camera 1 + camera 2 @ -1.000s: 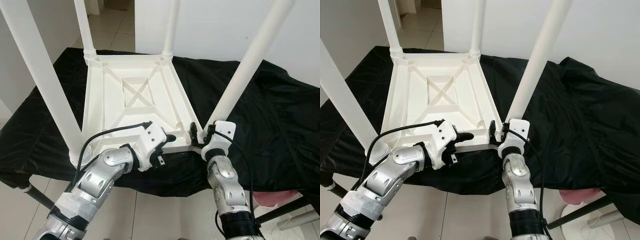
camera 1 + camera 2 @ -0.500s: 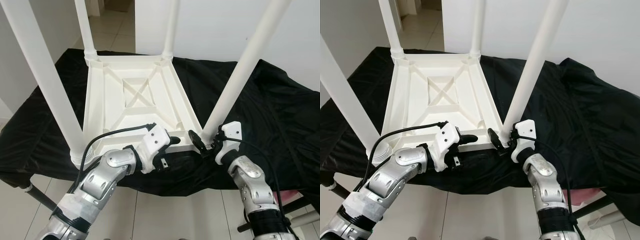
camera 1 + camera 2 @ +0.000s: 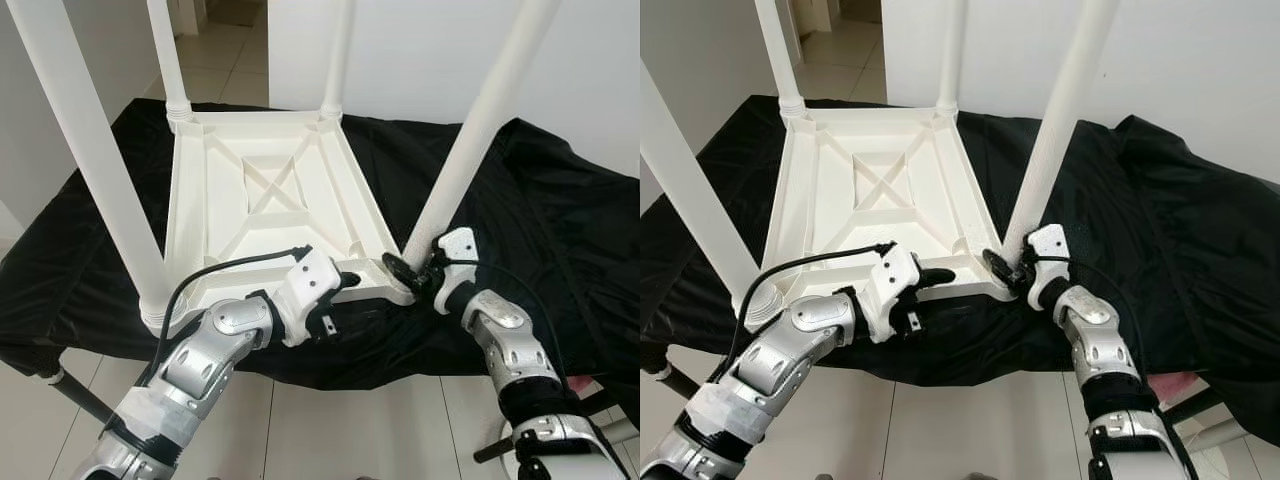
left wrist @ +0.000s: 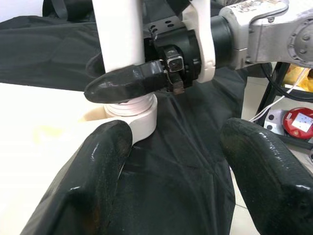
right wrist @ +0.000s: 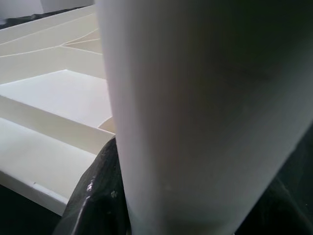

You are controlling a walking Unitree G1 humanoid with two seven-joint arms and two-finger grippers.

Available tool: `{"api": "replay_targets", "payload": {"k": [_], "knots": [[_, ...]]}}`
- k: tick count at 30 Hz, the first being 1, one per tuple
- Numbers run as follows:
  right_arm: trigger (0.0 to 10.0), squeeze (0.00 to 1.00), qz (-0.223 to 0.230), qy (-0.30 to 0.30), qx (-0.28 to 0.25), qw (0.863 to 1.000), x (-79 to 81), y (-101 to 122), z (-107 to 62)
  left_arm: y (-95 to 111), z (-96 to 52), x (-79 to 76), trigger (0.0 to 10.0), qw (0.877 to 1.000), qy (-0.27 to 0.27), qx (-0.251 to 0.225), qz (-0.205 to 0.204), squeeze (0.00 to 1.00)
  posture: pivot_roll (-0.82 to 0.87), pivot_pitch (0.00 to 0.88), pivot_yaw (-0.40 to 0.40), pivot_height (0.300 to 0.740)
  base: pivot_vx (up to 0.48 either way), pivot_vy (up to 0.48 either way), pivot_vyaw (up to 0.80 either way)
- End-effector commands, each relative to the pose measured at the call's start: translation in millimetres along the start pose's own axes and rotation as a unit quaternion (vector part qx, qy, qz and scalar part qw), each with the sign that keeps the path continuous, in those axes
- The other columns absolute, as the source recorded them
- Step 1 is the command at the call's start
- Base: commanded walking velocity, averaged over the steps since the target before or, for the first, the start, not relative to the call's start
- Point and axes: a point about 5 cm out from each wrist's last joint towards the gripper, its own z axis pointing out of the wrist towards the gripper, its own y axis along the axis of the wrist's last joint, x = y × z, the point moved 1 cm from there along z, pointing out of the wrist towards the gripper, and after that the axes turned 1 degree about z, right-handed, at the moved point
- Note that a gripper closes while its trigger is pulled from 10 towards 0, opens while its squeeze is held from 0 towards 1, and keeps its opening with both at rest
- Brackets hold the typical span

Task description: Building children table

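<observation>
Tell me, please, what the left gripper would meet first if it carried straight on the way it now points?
Probably the white table leg in its corner socket, which the right gripper holds; the left gripper points that way, though depth is unclear.

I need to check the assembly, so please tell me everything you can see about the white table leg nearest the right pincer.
The leg is a smooth white tube, plastic by its look, standing tilted in the ringed corner socket of the upturned table top, which lies on black cloth. The right pincer is shut on its base. The left pincer, open, rests on the top's near edge.
</observation>
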Motion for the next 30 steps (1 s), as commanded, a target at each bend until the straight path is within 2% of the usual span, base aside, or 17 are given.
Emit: {"api": "replay_targets", "payload": {"k": [1, 2, 5, 6, 15, 16, 20, 21, 24, 26, 27, 28, 29, 30], "knots": [[0.0, 0.0, -0.023, 0.005, 0.042, 0.999, -1.5, -12, -4.1, 0, 0.1, -1.1, 10.0, 1.0, -0.018, 0.009, 0.007, 0.0, 0.01, 0.0, -0.052, 0.74, 0.0, 0.0, 0.0], [0.0, 0.0, -0.022, -0.005, 0.045, 0.999, -7.7, -13, -6.2, 0, -0.8, -0.2, 10.0, 1.0, -0.016, 0.009, 0.007, 0.0, 0.0, 0.0, -0.047, 0.74, 0.0, 0.0, 0.0], [0.0, 0.0, -0.022, -0.005, 0.045, 0.999, -7.7, -13, -6.2, 0, -0.8, -0.2, 10.0, 1.0, -0.016, 0.009, 0.007, 0.0, 0.0, 0.0, -0.047, 0.74, 0.0, 0.0, 0.0], [10.0, 0.0, -0.013, -0.007, 0.041, 0.999, -8.1, -12, -7.1, 0, -0.9, 0.2, 10.0, 1.0, -0.016, 0.01, 0.007, 0.0, 0.0, 0.0, -0.045, 0.74, 0.0, 0.0, 0.0], [10.0, 0.0, 0.003, -0.043, 0.02, 0.999, -7.4, -7, -8.0, 0, -0.8, 1.9, 10.0, 1.0, -0.018, 0.011, 0.007, 0.0, -0.02, 0.0, -0.032, 0.74, 0.0, 0.0, 0.0], [10.0, 0.0, 0.013, -0.069, 0.011, 0.997, -3.7, -5, -7.0, 0, -0.9, 2.5, 10.0, 1.0, -0.018, 0.012, 0.007, 0.0, -0.02, 0.0, -0.028, 0.74, 0.0, 0.0, 0.0], [10.0, 0.0, 0.023, -0.091, 0.004, 0.996, -0.3, -4, -6.3, 0, -1.1, 3.0, 10.0, 1.0, -0.019, 0.013, 0.008, 0.0, -0.02, 0.0, -0.026, 0.74, 0.0, 0.0, 0.0], [10.0, 0.0, 0.051, -0.144, -0.004, 0.988, 6.1, -5, -4.6, 0, -0.8, 3.6, 10.0, 1.0, -0.02, 0.013, 0.008, 0.0, -0.03, 0.0, -0.017, 0.74, 0.0, 0.0, 0.0], [10.0, 0.0, 0.051, -0.144, -0.004, 0.988, 6.1, -5, -4.6, 0, -0.8, 3.6, 10.0, 1.0, -0.02, 0.013, 0.008, 0.0, -0.03, 0.0, -0.017, 0.74, 0.0, 0.0, 0.0], [10.0, 0.0, 0.101, -0.235, -0.012, 0.967, 17.6, -9, -2.7, 1, 0.1, 4.4, 10.0, 1.0, -0.023, 0.014, 0.008, 0.0, -0.03, 0.0, -0.01, 0.74, 0.0, 0.0, 0.0], [10.0, 0.0, 0.101, -0.235, -0.012, 0.967, 17.6, -9, -2.7, 1, 0.1, 4.4, 10.0, 1.0, -0.023, 0.014, 0.008, 0.0, -0.03, 0.0, -0.01, 0.74, 0.0, 0.0, 0.0], [10.0, 0.0, 0.122, -0.283, -0.011, 0.951, 24.2, -10, -0.3, 1, 0.7, 5.0, 10.0, 1.0, -0.024, 0.013, 0.009, 0.0, -0.03, 0.0, -0.01, 0.74, 0.0, 0.0, 0.0], [10.0, 0.0, 0.122, -0.283, -0.011, 0.951, 24.2, -10, -0.3, 1, 0.7, 5.0, 10.0, 1.0, -0.024, 0.013, 0.009, 0.0, -0.03, 0.0, -0.01, 0.74, 0.0, 0.0, 0.0], [10.0, 0.0, 0.136, -0.316, -0.012, 0.939, 29.5, -11, 3.5, 2, 1.1, 5.8, 10.0, 1.0, -0.023, 0.012, 0.01, 0.0, -0.03, 0.0, -0.01, 0.74, 0.0, 0.0, 0.0]]}}
